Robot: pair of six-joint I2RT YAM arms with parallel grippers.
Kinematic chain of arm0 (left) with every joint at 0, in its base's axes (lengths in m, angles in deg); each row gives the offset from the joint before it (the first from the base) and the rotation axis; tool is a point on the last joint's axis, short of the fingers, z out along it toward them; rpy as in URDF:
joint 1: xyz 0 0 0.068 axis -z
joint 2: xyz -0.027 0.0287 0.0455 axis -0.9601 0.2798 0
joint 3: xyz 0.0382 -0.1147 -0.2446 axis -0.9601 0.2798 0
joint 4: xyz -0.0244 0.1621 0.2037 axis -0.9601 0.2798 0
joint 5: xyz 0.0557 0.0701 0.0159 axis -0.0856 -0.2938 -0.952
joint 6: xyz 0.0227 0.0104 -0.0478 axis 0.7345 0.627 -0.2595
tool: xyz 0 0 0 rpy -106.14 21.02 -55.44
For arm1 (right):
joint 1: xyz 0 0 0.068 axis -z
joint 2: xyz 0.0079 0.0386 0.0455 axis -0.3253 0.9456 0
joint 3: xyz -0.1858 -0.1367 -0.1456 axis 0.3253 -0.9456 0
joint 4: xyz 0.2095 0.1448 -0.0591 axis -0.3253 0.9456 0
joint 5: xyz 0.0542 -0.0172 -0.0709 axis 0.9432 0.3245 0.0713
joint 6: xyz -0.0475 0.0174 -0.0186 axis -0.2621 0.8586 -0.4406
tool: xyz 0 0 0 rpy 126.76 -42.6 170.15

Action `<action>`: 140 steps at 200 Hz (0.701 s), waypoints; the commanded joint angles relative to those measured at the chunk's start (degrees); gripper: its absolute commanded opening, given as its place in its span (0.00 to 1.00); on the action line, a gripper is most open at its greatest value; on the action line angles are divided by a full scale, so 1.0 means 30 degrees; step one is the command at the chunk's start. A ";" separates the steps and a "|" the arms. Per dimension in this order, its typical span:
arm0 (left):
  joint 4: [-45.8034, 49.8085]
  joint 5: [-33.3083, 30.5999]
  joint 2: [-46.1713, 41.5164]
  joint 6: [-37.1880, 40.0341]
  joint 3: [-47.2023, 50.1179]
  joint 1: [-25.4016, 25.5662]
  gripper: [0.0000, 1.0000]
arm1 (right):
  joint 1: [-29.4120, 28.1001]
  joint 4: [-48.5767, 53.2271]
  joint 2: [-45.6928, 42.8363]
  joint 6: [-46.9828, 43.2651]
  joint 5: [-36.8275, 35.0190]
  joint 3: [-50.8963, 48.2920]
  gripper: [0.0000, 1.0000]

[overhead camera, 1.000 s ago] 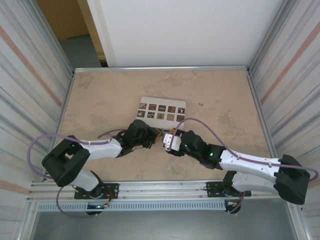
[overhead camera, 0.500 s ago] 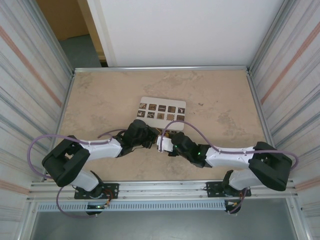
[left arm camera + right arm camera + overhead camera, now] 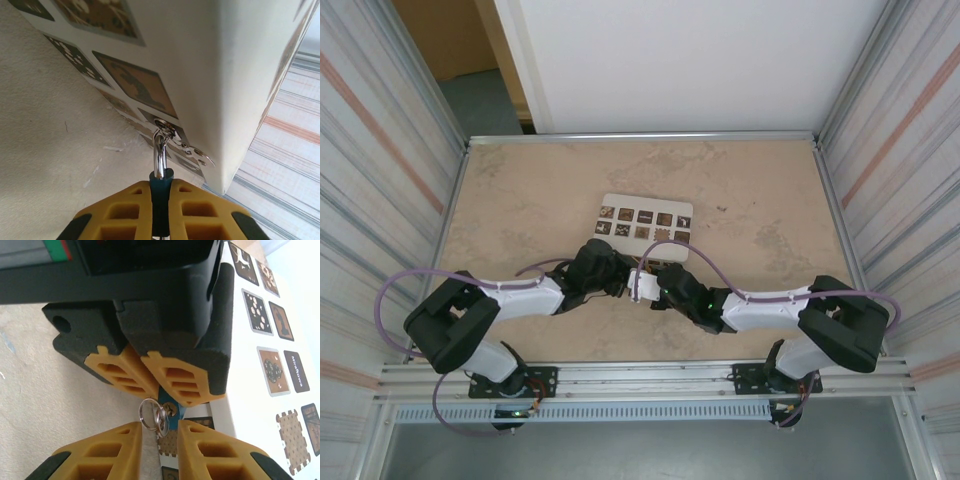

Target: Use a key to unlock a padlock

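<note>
The beige stone-patterned table (image 3: 520, 200) carries the flat white box with dark square tiles (image 3: 645, 222), and the two arms meet just at the box's near edge. The left gripper (image 3: 161, 189) clamps the small blue-bodied padlock (image 3: 172, 402), with the thin silvery shackle (image 3: 159, 155) pointing toward the box. The right gripper (image 3: 160, 432) has its jaws apart, flanking the small silver key ring (image 3: 152, 415) without pinching it. The key itself is hard to make out. A good grasp would probably take the key's head rather than the loose ring, then twist along the lock's axis.

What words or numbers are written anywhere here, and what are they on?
Dark tile on the white box: white lettering, too blurred to read.
Other tiles on the box: pictures and patterns, no readable words.
No other readable text.
</note>
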 commanded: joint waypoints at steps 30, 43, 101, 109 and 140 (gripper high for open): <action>-0.0733 0.0748 -0.0104 -0.0189 -0.0477 -0.0019 0.00 | 0.0087 -0.0837 0.0454 -0.0021 -0.0372 0.0592 0.19; -0.0755 0.0753 -0.0104 -0.0189 -0.0454 -0.0034 0.00 | 0.0117 -0.0848 0.0553 0.0023 -0.0399 0.0639 0.18; -0.0875 0.0790 -0.0104 -0.0301 -0.0362 -0.0007 0.00 | 0.0214 -0.1216 0.1128 0.0410 -0.0849 0.0600 0.10; -0.0907 0.0769 -0.0111 -0.0325 -0.0338 -0.0016 0.00 | 0.0190 -0.1286 0.1226 0.0498 -0.0941 0.0588 0.09; -0.1003 0.0796 -0.0074 -0.0391 -0.0301 -0.0020 0.00 | 0.0222 -0.1554 0.1407 0.0905 -0.1228 0.0496 0.03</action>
